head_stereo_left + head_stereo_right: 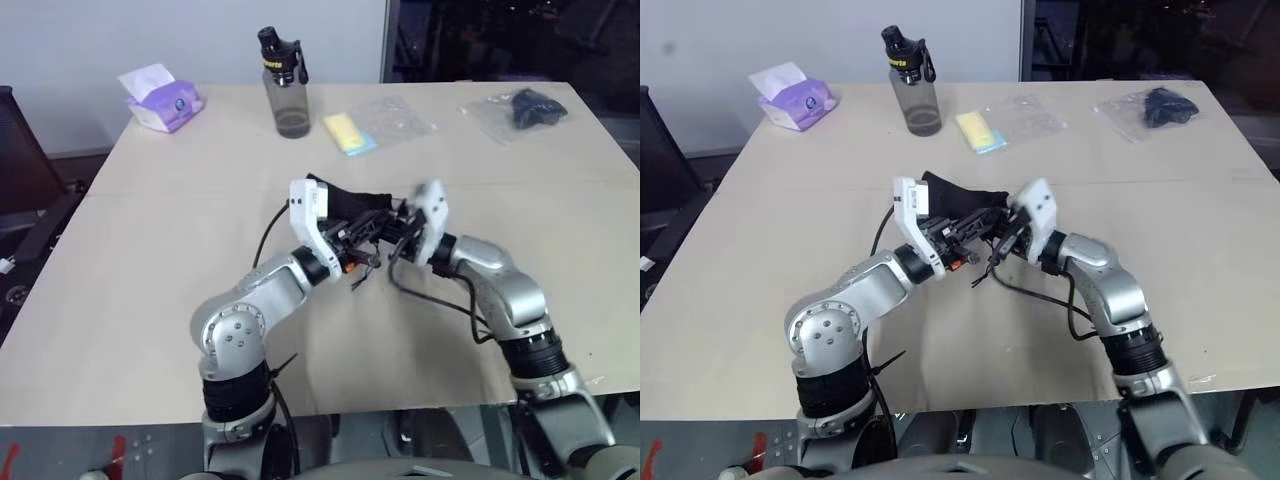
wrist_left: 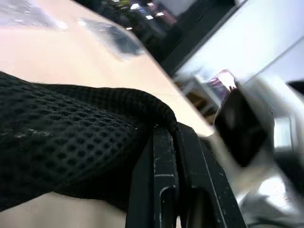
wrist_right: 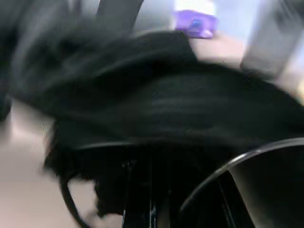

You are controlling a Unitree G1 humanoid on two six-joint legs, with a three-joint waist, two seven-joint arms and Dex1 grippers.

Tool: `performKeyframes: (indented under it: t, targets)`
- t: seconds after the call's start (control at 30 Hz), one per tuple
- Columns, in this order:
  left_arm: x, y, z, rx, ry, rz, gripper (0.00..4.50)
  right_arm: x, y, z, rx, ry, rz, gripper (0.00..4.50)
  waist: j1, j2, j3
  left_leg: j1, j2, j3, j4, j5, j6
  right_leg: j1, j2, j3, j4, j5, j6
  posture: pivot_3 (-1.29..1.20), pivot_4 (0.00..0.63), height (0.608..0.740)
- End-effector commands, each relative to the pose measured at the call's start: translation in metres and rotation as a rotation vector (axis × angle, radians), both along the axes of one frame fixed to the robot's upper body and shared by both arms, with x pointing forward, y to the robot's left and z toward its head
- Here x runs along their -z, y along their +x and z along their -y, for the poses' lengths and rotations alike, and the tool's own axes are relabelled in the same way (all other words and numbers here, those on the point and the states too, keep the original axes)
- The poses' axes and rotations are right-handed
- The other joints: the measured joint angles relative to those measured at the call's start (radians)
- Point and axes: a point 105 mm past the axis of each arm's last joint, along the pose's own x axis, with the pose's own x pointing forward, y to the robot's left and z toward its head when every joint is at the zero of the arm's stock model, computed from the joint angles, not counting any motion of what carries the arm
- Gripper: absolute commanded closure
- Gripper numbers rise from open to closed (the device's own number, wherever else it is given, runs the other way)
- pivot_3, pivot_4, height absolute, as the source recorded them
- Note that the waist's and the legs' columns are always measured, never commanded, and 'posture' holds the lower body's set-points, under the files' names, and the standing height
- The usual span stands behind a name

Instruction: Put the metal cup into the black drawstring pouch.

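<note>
The black drawstring pouch hangs lifted over the middle of the table between my two grippers, its thin cord dangling below. My left gripper is shut on the pouch's edge; in the left wrist view its fingers pinch the mesh fabric. My right gripper meets the pouch from the other side and is shut. The right wrist view shows the metal cup as a shiny curved rim beside those fingers, with black fabric draped over it. Most of the cup is hidden by the pouch.
At the table's far side stand a clear grey bottle with a black cap and a purple tissue pack. A yellow item in clear plastic and a dark item in a clear bag lie there too.
</note>
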Motion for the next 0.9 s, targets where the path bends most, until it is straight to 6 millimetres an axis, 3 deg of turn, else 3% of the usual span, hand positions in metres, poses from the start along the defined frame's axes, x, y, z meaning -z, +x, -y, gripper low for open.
performKeyframes:
  t: [0.03,0.17,0.3,0.4,0.47,0.5,0.63,0.73,0.9]
  targets:
    - [-0.013,-0.006,0.010,0.058,0.003,0.062,4.50,0.017,-0.007,-0.008,-0.166,-0.360,0.366,4.47,0.000,0.000,0.000,0.000,0.000,0.000,0.000,0.000,0.000,0.000,0.000,0.000,0.000,0.000,0.000,0.00,0.150,0.740]
    - [-0.014,-0.001,0.013,0.064,0.045,0.096,4.50,0.021,-0.010,-0.005,-0.259,-0.416,0.449,4.47,0.004,-0.001,0.001,0.000,0.000,0.000,0.000,0.002,-0.003,0.000,0.000,0.000,0.000,0.000,0.000,0.00,0.150,0.740]
    - [-0.012,-0.004,0.016,0.092,0.070,0.121,4.50,0.006,0.003,-0.004,-0.112,-0.112,0.220,4.47,0.004,-0.002,0.001,0.000,0.001,0.000,0.000,0.002,-0.003,0.000,0.000,0.001,-0.001,0.000,0.000,0.00,0.150,0.740]
    - [-0.008,-0.003,0.012,0.078,0.084,0.118,4.50,0.001,0.001,-0.001,-0.102,-0.025,0.110,4.47,0.005,-0.001,0.001,0.000,0.001,0.000,0.000,0.001,-0.003,0.000,0.000,0.002,-0.001,0.000,-0.001,0.00,0.150,0.740]
    - [-0.007,0.002,0.008,0.044,0.079,0.114,4.50,0.002,-0.002,0.001,-0.114,-0.029,0.083,3.80,0.006,-0.001,0.001,0.000,0.001,0.000,0.000,0.000,0.000,0.000,0.000,0.001,0.000,0.000,-0.001,0.00,0.150,0.740]
    - [-0.009,0.005,0.007,0.026,0.068,0.114,4.50,0.000,-0.005,0.002,-0.125,-0.022,0.082,3.68,0.006,-0.001,0.001,0.000,0.001,0.000,0.000,0.000,0.000,0.000,0.000,0.001,0.000,0.000,-0.001,0.00,0.150,0.740]
    - [-0.011,0.011,0.005,0.005,0.054,0.117,4.50,-0.011,-0.029,0.003,-0.223,0.002,0.089,1.88,0.007,-0.001,0.001,0.000,0.001,0.000,0.000,0.000,0.001,0.000,0.000,0.001,-0.001,0.000,-0.001,0.00,0.150,0.740]
    - [-0.007,0.016,0.003,-0.022,0.081,0.119,4.50,-0.020,-0.045,0.013,-0.260,-0.018,0.111,1.88,0.007,-0.001,0.001,-0.001,0.001,-0.001,0.000,-0.001,0.001,0.000,0.000,0.001,-0.001,0.000,0.000,0.00,0.150,0.740]
    - [-0.013,0.021,-0.002,-0.063,0.041,0.126,4.50,-0.044,-0.045,0.037,-0.216,0.000,0.188,1.88,0.007,-0.001,0.001,0.000,0.000,0.000,0.000,-0.001,0.001,0.000,0.000,0.001,0.000,0.000,0.000,0.00,0.150,0.740]
